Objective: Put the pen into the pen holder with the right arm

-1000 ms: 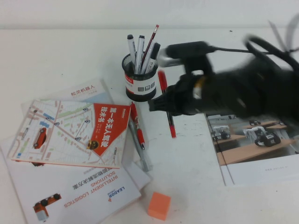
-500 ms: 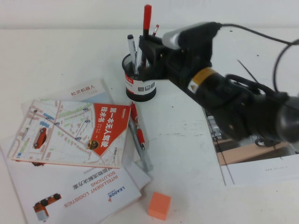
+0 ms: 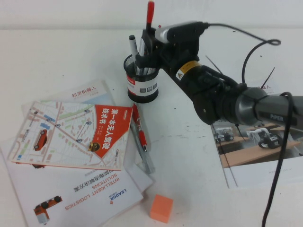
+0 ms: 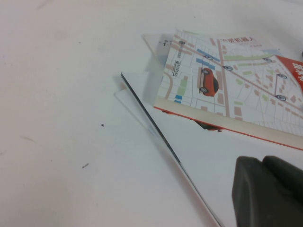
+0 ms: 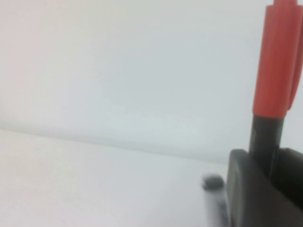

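The pen [image 3: 149, 13], red-ended with a black middle, stands upright in my right gripper [image 3: 150, 43], directly over the pen holder [image 3: 142, 80]. The holder is a black mesh cup with a white label band and several pens inside. I cannot tell whether the pen's lower end is inside the cup. In the right wrist view the pen [image 5: 276, 75] rises from between the shut fingers [image 5: 248, 189]. My left gripper [image 4: 265, 189] is out of the high view. Its fingers are together and empty, low over the table beside the map booklet [image 4: 227, 90].
A slim all-red pen [image 3: 138, 126] and a grey pen [image 3: 143, 153] lie in front of the holder. Booklets [image 3: 71, 135] cover the left front. An orange cube [image 3: 161, 208] sits near the front edge. A magazine [image 3: 258, 151] lies under the right arm.
My right gripper took the pen from the table right of the holder, raised it, turned it upright and brought it over the cup. It has shifted noticeably in the last half second.
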Action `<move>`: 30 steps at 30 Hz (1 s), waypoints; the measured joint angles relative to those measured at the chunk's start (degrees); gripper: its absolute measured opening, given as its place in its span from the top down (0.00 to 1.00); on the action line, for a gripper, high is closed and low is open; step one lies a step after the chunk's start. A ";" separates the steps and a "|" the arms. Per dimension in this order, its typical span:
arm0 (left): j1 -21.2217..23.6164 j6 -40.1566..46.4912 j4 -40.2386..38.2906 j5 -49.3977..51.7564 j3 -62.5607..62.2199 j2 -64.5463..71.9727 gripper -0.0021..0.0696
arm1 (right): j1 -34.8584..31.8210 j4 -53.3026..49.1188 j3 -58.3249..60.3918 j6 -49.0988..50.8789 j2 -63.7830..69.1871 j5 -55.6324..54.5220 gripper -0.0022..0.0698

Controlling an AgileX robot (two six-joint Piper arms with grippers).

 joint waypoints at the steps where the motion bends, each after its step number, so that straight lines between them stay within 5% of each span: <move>1: 0.00 0.00 0.00 0.00 0.00 0.00 0.97 | -0.27 0.49 -0.09 0.00 0.69 0.11 0.78; 7: 0.00 0.00 0.00 0.00 0.00 0.00 0.97 | -0.83 1.76 -0.36 0.00 2.09 0.83 0.48; 10: 0.00 0.00 0.00 0.00 0.00 0.00 0.97 | -0.83 1.82 -0.38 0.00 0.75 2.63 0.43; 12: 0.00 0.00 0.00 0.00 0.00 0.00 0.97 | -0.72 2.06 -0.38 0.00 -1.78 6.08 0.53; 15: 0.00 0.00 0.00 0.00 0.00 0.00 0.97 | -0.23 2.60 0.72 0.00 -7.46 11.73 0.83; 18: 0.00 0.00 0.00 0.00 0.00 0.00 0.97 | 0.11 3.06 3.74 0.00 -14.13 14.30 0.94; 30: 0.00 0.00 0.00 0.00 0.00 0.00 0.97 | 0.09 3.31 33.55 0.00 -42.65 16.21 1.00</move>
